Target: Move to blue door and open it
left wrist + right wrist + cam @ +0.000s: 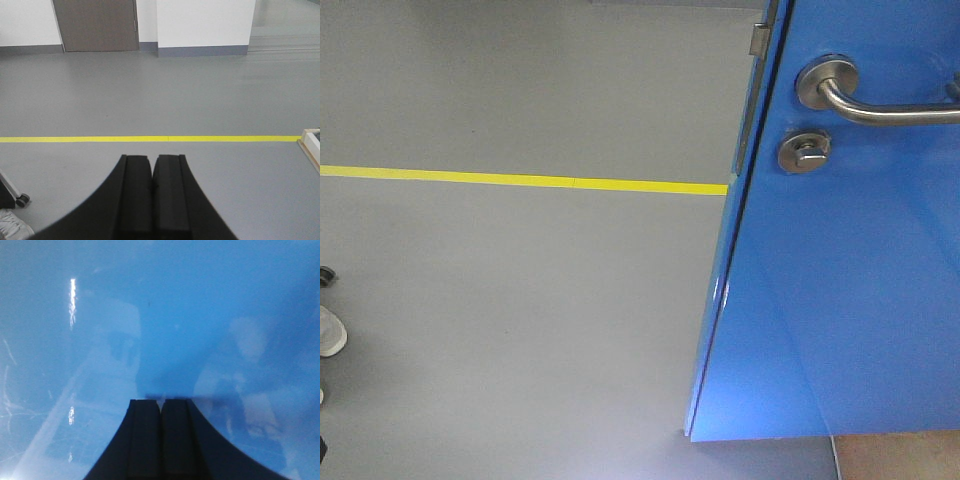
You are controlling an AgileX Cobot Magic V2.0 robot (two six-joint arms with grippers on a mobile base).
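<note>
In the front-facing view we see the blue door [840, 300] filling the right side of the picture, its glossy panel running from the top edge down to just above the floor, where a strip of brownish surface [900, 455] shows under its bottom edge. High on the panel sits a silver lever handle [880, 105] on a round rose, with a round thumb-turn lock [805, 151] just below it, and a metal latch plate [759, 39] shows on the door's narrow edge near the top. None of this hardware appears in the wrist views. From the right wrist camera we see only the door's shiny blue face [200, 315], close up and covered in blurred reflections, with the right gripper [161, 407] pointed at it; its dark fingers are pressed together with nothing between them, and whether the tips touch the panel we cannot tell. The left wrist camera looks away from the door: the left gripper [152, 162] is likewise closed on nothing, above the grey floor [200, 100]. A yellow floor line [150, 139] crosses that view and also appears in the front view, ending at the door's edge. Only the left wrist view shows the far white wall [205, 22], a brown-grey door [96, 25] and a pale wooden frame corner [311, 145].
</note>
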